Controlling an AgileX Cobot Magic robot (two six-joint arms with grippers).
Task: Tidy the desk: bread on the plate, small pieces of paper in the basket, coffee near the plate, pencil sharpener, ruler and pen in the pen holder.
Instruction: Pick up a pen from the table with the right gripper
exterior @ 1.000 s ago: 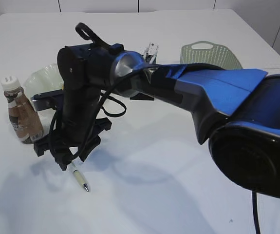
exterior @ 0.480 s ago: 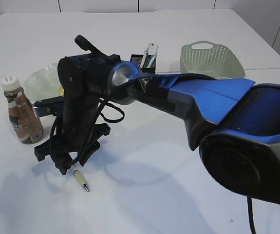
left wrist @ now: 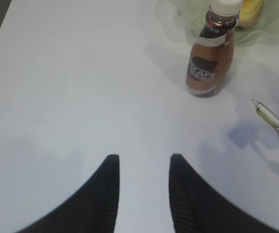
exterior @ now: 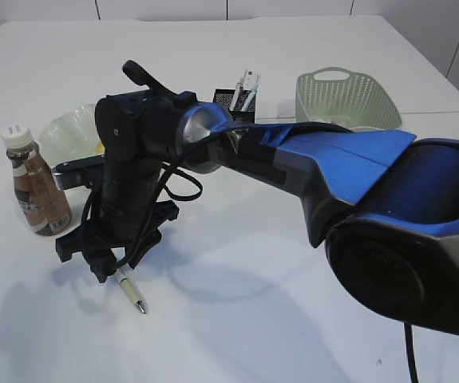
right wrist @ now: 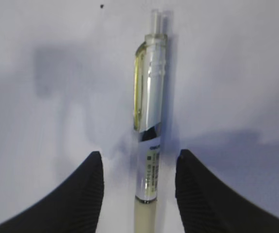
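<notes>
1. The pen step is in hand. The pen (right wrist: 149,141) lies flat on the bench (exterior: 293,319), in the lower left of the exterior view, and is not yet lifted.
2. The right tool (right wrist: 138,194) is set low over the pen, its jaws apart with the barrel between them; in the right wrist view a gap shows on each side of the barrel, so no grip is judged to be made.
3. The left tool (left wrist: 143,194) hangs over bare bench at the bottom of the left wrist view, jaws apart and nothing between them.
4. The next move is judged to call for the right jaws to be closed squarely on the barrel, then a lift and a carry to the pen holder (exterior: 235,100), seen at upper centre, well apart from the pen.
5. The coffee (exterior: 36,187) stands at the left edge, near the plate (exterior: 69,132). The basket (exterior: 345,97) sits at upper right.
6. Against the frame a second ago, the right arm has been drawn lower and slightly leftward, so the pen holder, then largely hidden behind it, is now uncovered. The pen and coffee are unmoved.
</notes>
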